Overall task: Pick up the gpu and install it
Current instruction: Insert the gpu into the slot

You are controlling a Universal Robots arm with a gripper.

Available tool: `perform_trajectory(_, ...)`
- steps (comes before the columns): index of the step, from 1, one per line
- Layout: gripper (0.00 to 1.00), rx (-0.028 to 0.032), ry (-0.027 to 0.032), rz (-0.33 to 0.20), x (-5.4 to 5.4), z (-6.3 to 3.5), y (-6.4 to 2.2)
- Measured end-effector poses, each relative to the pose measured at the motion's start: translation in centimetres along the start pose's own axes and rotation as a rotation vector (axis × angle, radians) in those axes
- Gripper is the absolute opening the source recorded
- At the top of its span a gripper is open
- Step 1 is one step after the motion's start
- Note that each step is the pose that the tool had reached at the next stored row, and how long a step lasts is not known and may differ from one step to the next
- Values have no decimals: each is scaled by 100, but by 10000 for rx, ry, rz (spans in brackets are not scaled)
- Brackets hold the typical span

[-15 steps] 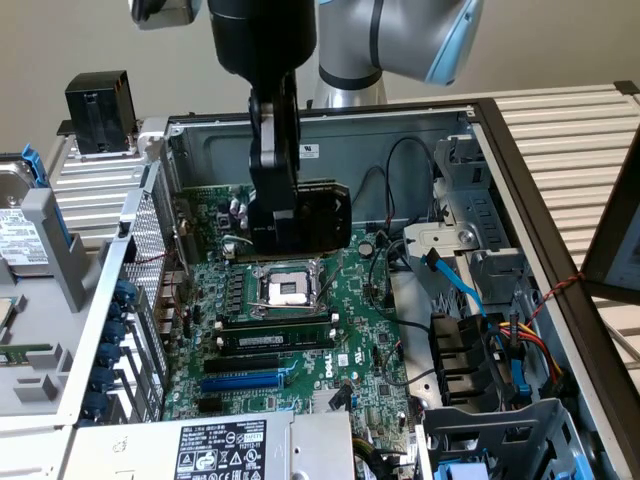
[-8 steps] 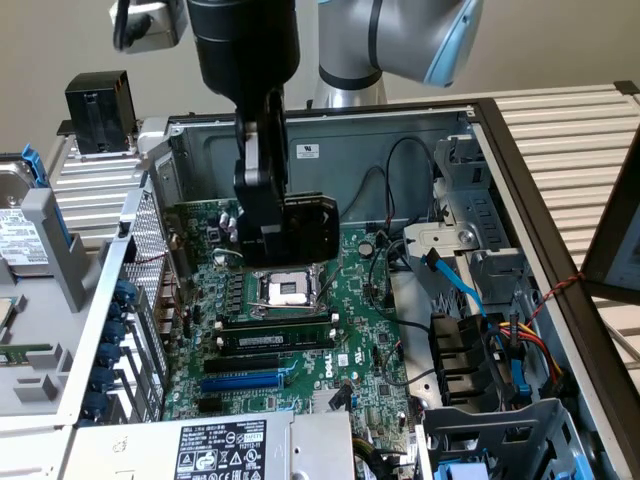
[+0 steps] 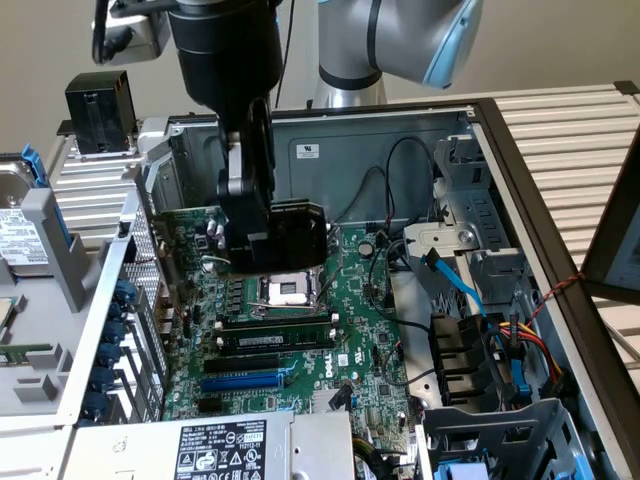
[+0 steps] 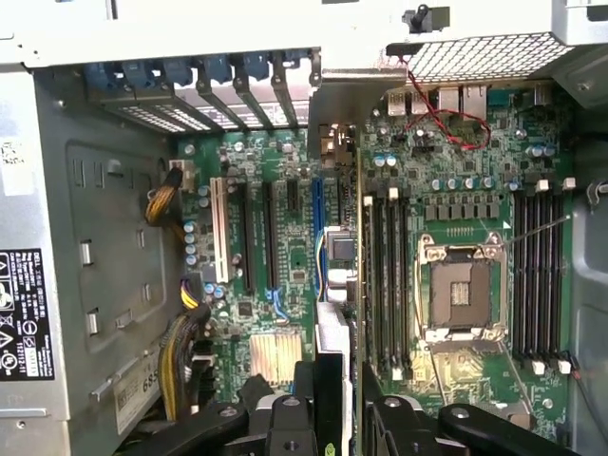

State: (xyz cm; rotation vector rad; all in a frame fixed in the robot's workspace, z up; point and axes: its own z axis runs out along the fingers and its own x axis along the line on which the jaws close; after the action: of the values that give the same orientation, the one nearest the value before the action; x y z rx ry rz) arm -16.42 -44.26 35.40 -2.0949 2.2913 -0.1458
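Observation:
The gpu (image 3: 298,234), a short card with a black shroud, hangs above the green motherboard (image 3: 350,330) inside the open computer case. My gripper (image 3: 248,232) is shut on it and comes down from above. In the exterior view the card sits over the back of the CPU socket (image 3: 284,291). The wrist view has the gpu (image 4: 334,323) edge-on between my fingertips (image 4: 285,423). There its silver end bracket (image 4: 334,100) points toward the rear slot covers, and the card lies between the blue slot (image 4: 316,223) and the memory slots (image 4: 385,275).
Blue (image 3: 240,381) and black expansion slots (image 3: 275,345) lie toward the power supply (image 3: 215,445). Cables and drive bays (image 3: 490,350) crowd the exterior view's right side of the case. A hard drive (image 3: 20,235) rests outside the case at that view's left.

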Motion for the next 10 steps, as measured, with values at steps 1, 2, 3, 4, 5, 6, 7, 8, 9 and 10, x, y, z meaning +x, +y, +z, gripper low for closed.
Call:
perform_trajectory(1, 28, -2, -12, -11, 4, 6, 3)
perform_trajectory(2, 28, -4, -44, -21, 14, 15, 4)
perform_trajectory(3, 28, -6, -81, -32, 24, 25, 4)
perform_trajectory(4, 28, -9, -117, -34, 31, 36, 4)
perform_trajectory(5, 28, -22, -179, -31, 42, 45, 4)
perform_trajectory(6, 28, -44, -261, -25, 54, 52, 3)
perform_trajectory(7, 28, -74, -343, -18, 63, 57, 3)
perform_trajectory(8, 28, -119, -415, -13, 73, 62, 3)
perform_trajectory(9, 28, -170, -443, -11, 79, 70, 3)
perform_trajectory(10, 28, -210, -442, -12, 80, 75, 3)
